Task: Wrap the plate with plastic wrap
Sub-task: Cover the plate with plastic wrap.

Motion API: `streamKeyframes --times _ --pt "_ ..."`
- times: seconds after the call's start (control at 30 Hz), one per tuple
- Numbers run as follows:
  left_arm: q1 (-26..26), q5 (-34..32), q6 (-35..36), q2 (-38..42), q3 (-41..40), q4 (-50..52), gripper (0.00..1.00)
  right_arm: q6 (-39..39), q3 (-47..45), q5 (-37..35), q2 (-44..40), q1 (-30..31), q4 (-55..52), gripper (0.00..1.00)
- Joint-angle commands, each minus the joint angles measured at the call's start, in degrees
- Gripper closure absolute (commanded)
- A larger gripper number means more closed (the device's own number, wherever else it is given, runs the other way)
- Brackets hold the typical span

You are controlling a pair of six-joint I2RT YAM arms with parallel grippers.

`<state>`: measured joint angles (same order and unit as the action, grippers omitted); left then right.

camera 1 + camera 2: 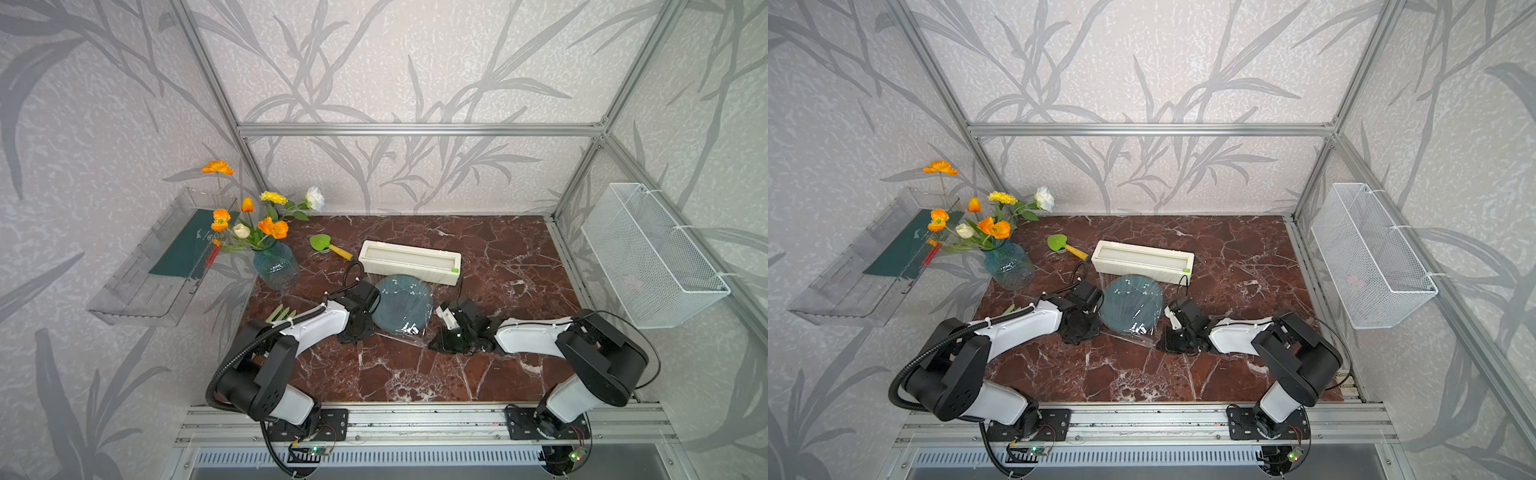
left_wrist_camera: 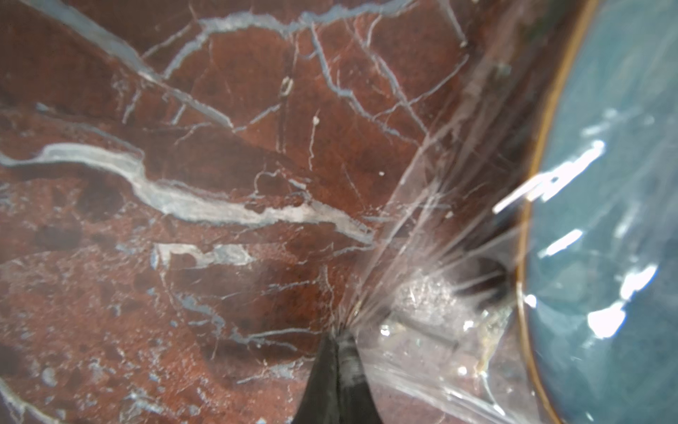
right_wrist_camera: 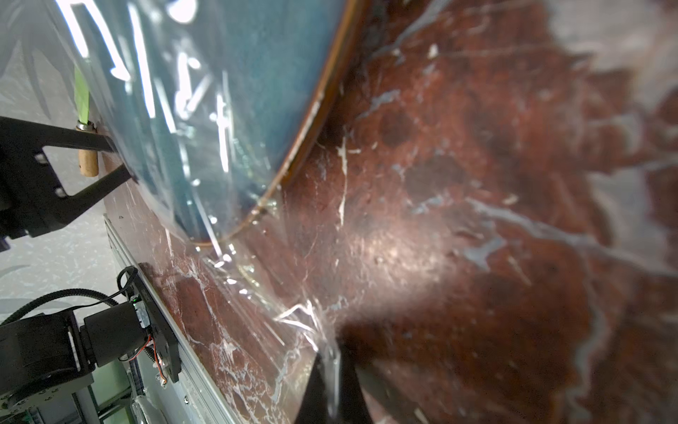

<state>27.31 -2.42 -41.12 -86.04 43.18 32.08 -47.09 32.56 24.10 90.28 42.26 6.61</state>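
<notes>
A round, shallow, dark blue-grey ceramic plate [image 1: 402, 305] lies flat near the middle of a red-brown marble-patterned table [image 1: 498, 266]. It sits just in front of a long cream-white rectangular dispenser box [image 1: 409, 259] with a green tab at one end. In both top views the plate is between the two robot arms.

A sheet of thin, transparent, glossy plastic wrap [image 2: 414, 257] is spread over the plate. It runs from the box across the plate and ends just past the plate's near rim. White glints and wrinkles show on it.

The left gripper [image 2: 339, 341] is just beside the plate's left side, low over the table. Its two dark jaws are pressed together, pinching a bunched corner of the wrap. Tight creases fan out from the tips toward the plate's rim.

The right gripper [image 3: 330, 352] is just beside the plate's right side, also low over the table. Its jaws are closed together on the other near corner of the wrap, and the film stretches from them up to the plate's edge.

Neither gripper touches the plate itself.
</notes>
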Motion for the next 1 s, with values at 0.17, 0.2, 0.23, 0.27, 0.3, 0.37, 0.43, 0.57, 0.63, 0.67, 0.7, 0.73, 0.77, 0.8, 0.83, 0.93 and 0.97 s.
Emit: streamKeyframes --times 0.17,0.2,0.23,0.27,0.3,0.37,0.43,0.57,0.63,0.67,0.7,0.73,0.77,0.8,0.83,0.93,0.97 --pt "-1.3 -0.8 -3.6 -5.5 -2.6 0.7 1.0 -2.7 -3.8 -4.2 2.4 0.5 -2.9 1.0" --pt "-1.2 -0.8 -3.7 -5.3 -2.7 0.6 1.0 -2.8 -3.1 -3.9 3.8 0.5 -1.5 1.0" --pt "-1.3 -0.5 -3.8 -5.1 -2.8 0.2 1.0 -3.1 -2.1 -3.7 5.0 0.6 -0.7 0.99" --pt "-1.3 -0.5 -4.2 -4.9 -2.8 0.0 1.0 -3.1 -0.8 -3.6 6.2 0.5 -0.3 0.98" --pt "-1.3 -0.1 -4.4 -4.7 -2.9 -0.5 1.0 -3.1 0.3 -3.7 7.1 0.6 0.1 0.97" --pt "-1.3 0.8 -4.8 -4.6 -3.0 -1.9 1.0 -3.1 1.7 -4.4 7.2 0.6 0.6 0.94" --pt "-1.3 2.1 -4.9 -5.0 -2.7 -3.3 1.0 -2.8 2.5 -5.3 8.5 0.6 0.3 0.92" --pt "-1.3 2.3 -4.3 -5.7 -1.5 -2.3 1.0 0.3 3.5 -7.4 5.2 0.5 -5.2 0.79" --pt "-1.3 1.7 -4.1 -4.8 -1.7 -1.0 1.0 1.4 2.8 -8.8 2.8 0.5 -7.8 0.72" --pt "-1.2 1.1 -4.0 -4.0 -1.8 -0.1 1.0 2.1 2.3 -9.5 1.4 0.5 -9.2 0.66" --pt "-1.3 0.4 -3.9 -3.3 -1.8 1.0 0.95 2.7 1.9 -10.1 0.0 0.5 -10.7 0.62" --pt "-1.3 -0.1 -3.9 -2.4 -1.7 1.9 0.87 3.2 1.7 -10.4 -1.3 0.5 -12.0 0.59" --pt "-1.3 -0.6 -3.8 -1.6 -1.6 3.1 0.75 3.8 1.5 -10.7 -2.7 0.5 -13.3 0.57" --pt "-1.2 -1.1 -3.7 -0.6 -1.2 4.3 0.67 4.3 1.4 -10.8 -4.2 0.5 -14.9 0.55" --pt "-1.3 -1.5 -3.5 0.2 -0.9 5.3 0.63 4.9 1.4 -10.9 -5.5 0.5 -16.5 0.55" --pt "-1.3 -3.1 -2.6 2.5 1.4 9.7 0.48 6.2 2.2 -11.0 -10.5 0.5 -21.5 0.55" --pt "-1.3 -3.9 -2.3 3.4 2.3 11.4 0.42 6.4 2.6 -11.0 -12.3 0.5 -23.0 0.55"
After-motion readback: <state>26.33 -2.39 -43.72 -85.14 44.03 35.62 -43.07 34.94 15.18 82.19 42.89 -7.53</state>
